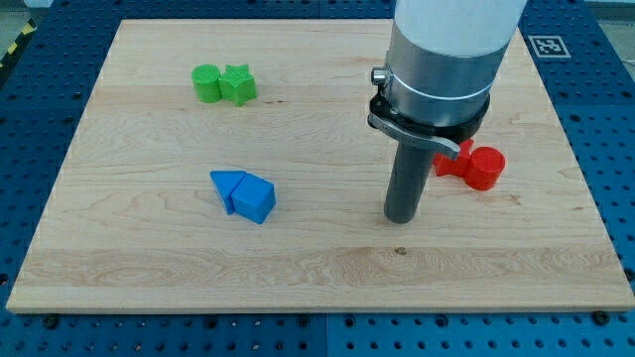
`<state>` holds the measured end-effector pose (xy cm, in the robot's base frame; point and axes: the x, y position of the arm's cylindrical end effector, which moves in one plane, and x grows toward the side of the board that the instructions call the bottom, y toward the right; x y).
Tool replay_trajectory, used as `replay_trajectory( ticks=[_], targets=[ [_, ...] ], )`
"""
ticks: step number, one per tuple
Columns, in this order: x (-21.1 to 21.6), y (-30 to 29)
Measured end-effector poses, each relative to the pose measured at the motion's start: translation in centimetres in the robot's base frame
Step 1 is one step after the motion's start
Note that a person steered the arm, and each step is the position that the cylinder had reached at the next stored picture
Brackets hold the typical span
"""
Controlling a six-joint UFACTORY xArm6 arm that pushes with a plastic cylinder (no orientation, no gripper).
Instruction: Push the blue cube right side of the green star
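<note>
The blue cube [256, 199] lies left of the board's middle, touching a blue triangular block [228, 185] on its left. The green star [238, 84] sits near the view's top left, touching a green cylinder [206, 83] on its left. My tip [400, 217] rests on the board well to the right of the blue cube, with a wide gap between them. The green star is above and slightly left of the blue cube.
A red cylinder [484, 167] and a red star-like block [449, 162] sit right of the rod, partly hidden by the arm's metal collar [432, 94]. The wooden board [149, 268] is surrounded by a blue perforated table.
</note>
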<state>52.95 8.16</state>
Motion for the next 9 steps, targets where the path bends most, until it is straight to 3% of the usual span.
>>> replay_trajectory(
  ticks=[3,5,6,8,9],
  targets=[
    [0.0,0.0],
    [-2.7,0.0],
    [-0.5,-0.7],
    [1.2,-11.1],
    [1.9,-13.5]
  ],
)
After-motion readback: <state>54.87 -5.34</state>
